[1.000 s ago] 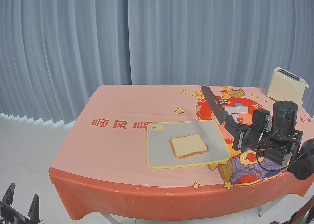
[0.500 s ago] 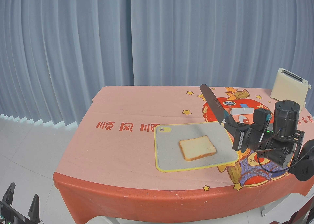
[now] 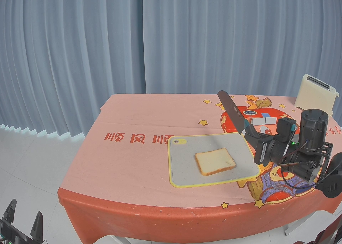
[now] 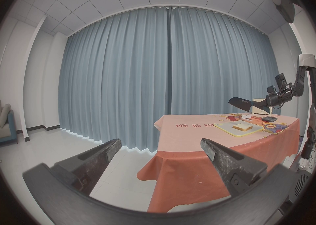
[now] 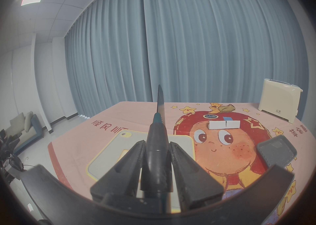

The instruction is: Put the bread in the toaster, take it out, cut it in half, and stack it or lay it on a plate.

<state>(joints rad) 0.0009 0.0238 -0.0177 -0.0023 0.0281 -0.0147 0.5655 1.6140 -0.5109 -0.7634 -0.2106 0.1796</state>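
A slice of bread (image 3: 215, 161) lies flat on the grey, yellow-rimmed cutting board (image 3: 185, 170). My right gripper (image 3: 253, 135) is shut on the handle of a black knife (image 3: 233, 112) at the board's far right corner. The blade slants up and away, above the table and clear of the bread. The right wrist view has the knife (image 5: 158, 130) straight out from the gripper (image 5: 156, 160), with the board (image 5: 108, 160) beneath. The cream toaster (image 3: 316, 95) stands at the table's far right corner. My left gripper (image 4: 158, 160) hangs open and holds nothing, low and left of the table.
A dark flat plate (image 5: 276, 151) lies on the right side of the cloth near the toaster (image 5: 279, 99). A small white and blue block (image 3: 263, 120) sits behind the board. The left half of the table (image 3: 124, 155) is bare cloth.
The head camera shifted a second ago, so the table things sit further right in the picture. The knife now stands closer to the board's far right corner. Since half a second ago almost nothing moved.
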